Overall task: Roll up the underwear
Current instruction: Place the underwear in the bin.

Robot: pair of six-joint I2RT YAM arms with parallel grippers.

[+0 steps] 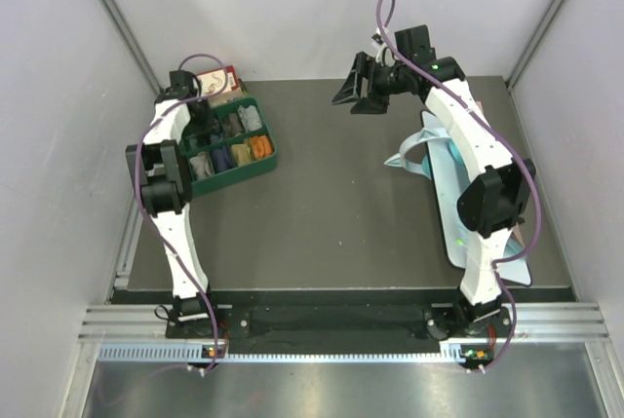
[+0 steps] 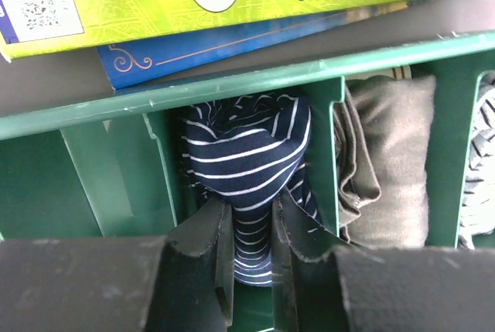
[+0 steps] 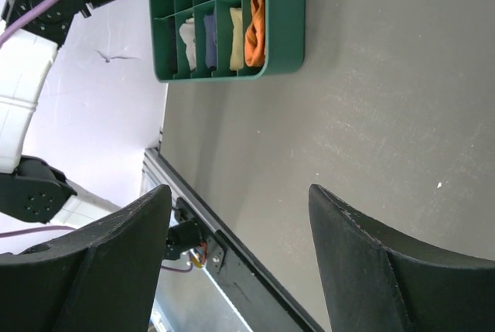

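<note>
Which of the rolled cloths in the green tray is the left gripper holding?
The dark blue roll with thin white stripes, pinched by the left gripper; the grey roll beside it lies untouched.

Left arm (image 1: 180, 252) and right arm (image 1: 468, 135): white links, black joints. A purple cable (image 1: 380, 14) trails behind each claw (image 1: 359, 95), whose fingers (image 3: 387, 270) are matte black.

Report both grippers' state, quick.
Left gripper: jaws closed on the striped underwear in the green tray.
Right gripper: jaws open, holding nothing.
</note>
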